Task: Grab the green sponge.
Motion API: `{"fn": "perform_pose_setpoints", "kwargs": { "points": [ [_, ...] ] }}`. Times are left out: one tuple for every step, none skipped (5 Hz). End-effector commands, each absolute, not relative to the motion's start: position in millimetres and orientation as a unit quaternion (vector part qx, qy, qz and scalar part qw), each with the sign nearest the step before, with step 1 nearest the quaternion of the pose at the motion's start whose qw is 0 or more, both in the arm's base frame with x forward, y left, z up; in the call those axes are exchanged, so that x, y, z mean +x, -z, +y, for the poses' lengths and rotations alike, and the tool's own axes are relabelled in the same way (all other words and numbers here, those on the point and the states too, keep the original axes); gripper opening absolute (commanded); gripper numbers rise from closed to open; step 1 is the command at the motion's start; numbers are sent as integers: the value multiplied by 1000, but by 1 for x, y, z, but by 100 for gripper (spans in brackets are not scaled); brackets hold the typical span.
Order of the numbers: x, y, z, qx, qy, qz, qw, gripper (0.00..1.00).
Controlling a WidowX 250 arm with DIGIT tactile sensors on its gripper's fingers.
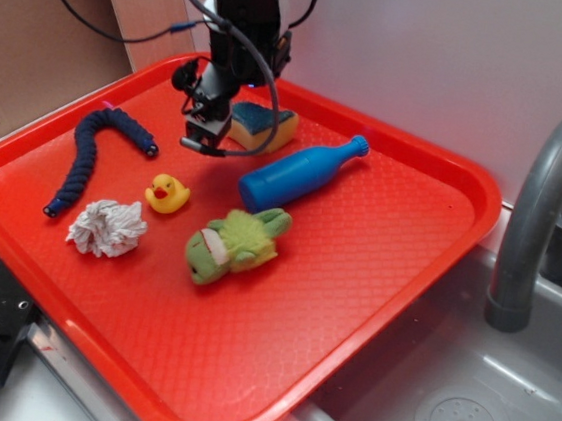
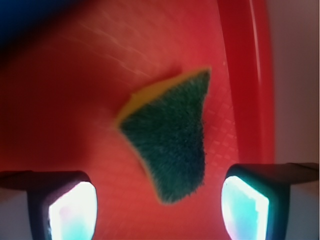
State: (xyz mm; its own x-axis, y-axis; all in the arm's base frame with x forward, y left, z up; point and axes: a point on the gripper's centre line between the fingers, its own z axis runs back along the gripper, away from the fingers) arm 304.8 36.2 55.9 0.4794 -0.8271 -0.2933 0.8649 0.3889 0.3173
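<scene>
The green sponge (image 1: 262, 128), a yellow wedge with a dark green scouring top, lies on the red tray (image 1: 375, 271) near its back rim. My gripper (image 1: 205, 122) hangs just left of it in the exterior view. In the wrist view the sponge (image 2: 172, 137) lies below me, its narrow end reaching down between my two fingers, nearer the right one. The gripper (image 2: 159, 210) is open and the fingers (image 2: 72, 207) touch nothing.
On the tray there is also a blue bottle (image 1: 300, 172) to the right of the sponge, a fuzzy light-green plush toy (image 1: 235, 246), a yellow rubber duck (image 1: 166, 194), a crumpled white cloth (image 1: 107, 228) and a dark blue rope (image 1: 91, 155). A sink with a grey faucet (image 1: 542, 218) lies at the right.
</scene>
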Motion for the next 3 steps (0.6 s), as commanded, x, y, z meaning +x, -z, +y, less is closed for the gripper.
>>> {"fn": "perform_pose_setpoints", "kwargs": {
  "points": [
    [325, -45, 35, 167, 488, 6, 857, 0],
    [322, -43, 33, 146, 492, 4, 858, 0],
    [319, -46, 33, 131, 475, -6, 870, 0]
  ]
}}
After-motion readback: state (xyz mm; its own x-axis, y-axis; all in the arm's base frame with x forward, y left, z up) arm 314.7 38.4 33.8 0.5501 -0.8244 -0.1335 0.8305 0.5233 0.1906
